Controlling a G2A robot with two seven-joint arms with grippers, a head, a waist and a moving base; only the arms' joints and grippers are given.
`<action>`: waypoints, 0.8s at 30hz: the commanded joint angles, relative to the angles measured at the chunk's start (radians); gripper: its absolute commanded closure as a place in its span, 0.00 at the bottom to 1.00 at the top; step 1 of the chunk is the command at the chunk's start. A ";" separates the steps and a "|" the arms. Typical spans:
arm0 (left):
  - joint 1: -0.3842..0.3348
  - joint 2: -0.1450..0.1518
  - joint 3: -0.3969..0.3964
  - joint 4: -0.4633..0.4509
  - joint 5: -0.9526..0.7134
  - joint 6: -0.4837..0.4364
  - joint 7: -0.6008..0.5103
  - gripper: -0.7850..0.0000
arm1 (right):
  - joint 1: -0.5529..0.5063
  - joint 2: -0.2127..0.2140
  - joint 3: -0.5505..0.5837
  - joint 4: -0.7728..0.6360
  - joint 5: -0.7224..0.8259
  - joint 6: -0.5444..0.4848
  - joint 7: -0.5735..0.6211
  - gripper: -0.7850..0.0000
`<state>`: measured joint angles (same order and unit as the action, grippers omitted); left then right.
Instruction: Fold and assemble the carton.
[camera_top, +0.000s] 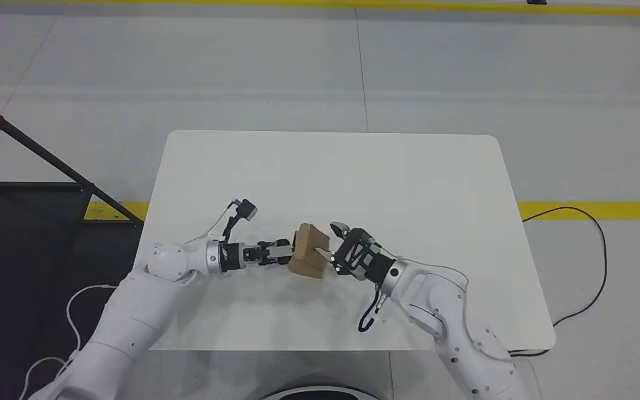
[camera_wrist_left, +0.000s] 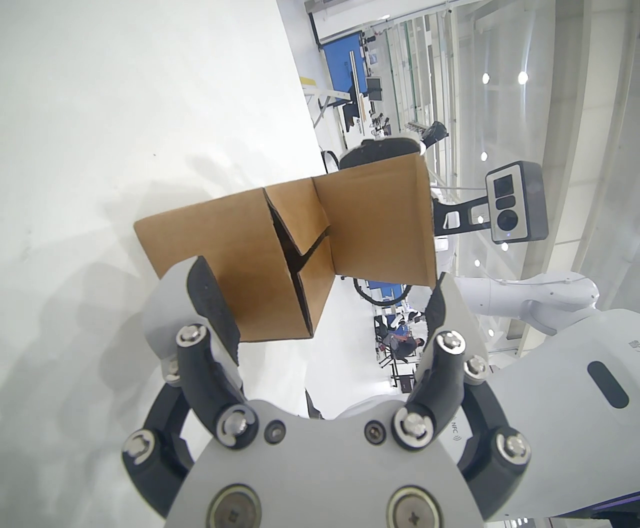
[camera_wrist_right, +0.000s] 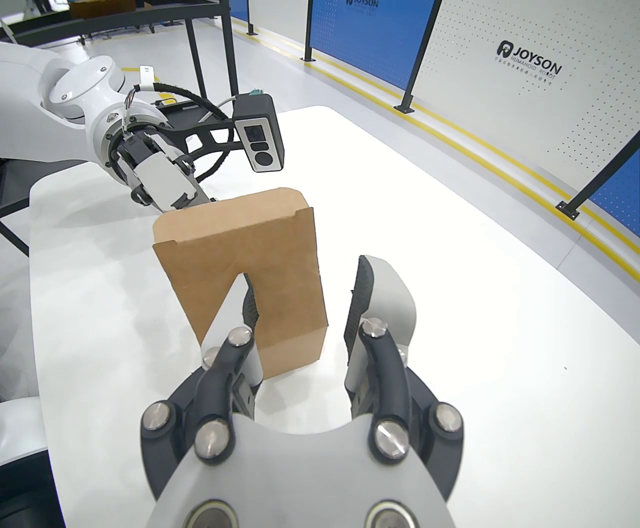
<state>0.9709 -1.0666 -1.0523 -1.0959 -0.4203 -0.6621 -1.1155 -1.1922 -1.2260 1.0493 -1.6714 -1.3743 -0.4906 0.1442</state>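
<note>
Brown carton (camera_top: 308, 250) upright on bench (camera_top: 420, 180), btwn both hands. L hand (camera_wrist_left: 320, 285) wide open, R hand (camera_wrist_right: 305, 280) half open, carton just ahead of each.

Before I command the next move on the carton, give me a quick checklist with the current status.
1. Carton standing on the table, between the two arms: ok.
2. Left gripper open and facing the carton: ok.
3. Right gripper half open at the carton's near edge: ok.
4. Either gripper clamped on the carton: not ok, since the left is open and the right half open.
5. Flaps closed flush: not ok. The left wrist view shows dark gaps between flaps and one panel sticking out.
6. Fingers touching the cardboard: cannot tell.
</note>
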 joint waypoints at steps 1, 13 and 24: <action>0.000 0.000 0.000 -0.001 -0.002 -0.004 -0.004 0.00 | 0.002 -0.001 -0.002 -0.001 0.001 0.001 0.005 0.43; 0.007 0.015 -0.058 0.023 -0.031 -0.029 -0.014 0.00 | 0.021 -0.005 -0.014 0.012 0.009 0.002 0.023 0.41; -0.005 0.007 -0.034 0.026 -0.054 -0.020 -0.022 0.00 | -0.017 -0.003 -0.035 -0.019 -0.037 0.005 0.002 0.38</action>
<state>0.9680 -1.0580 -1.0907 -1.0718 -0.4734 -0.6815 -1.1385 -1.2048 -1.2292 1.0173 -1.6849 -1.4055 -0.4911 0.1475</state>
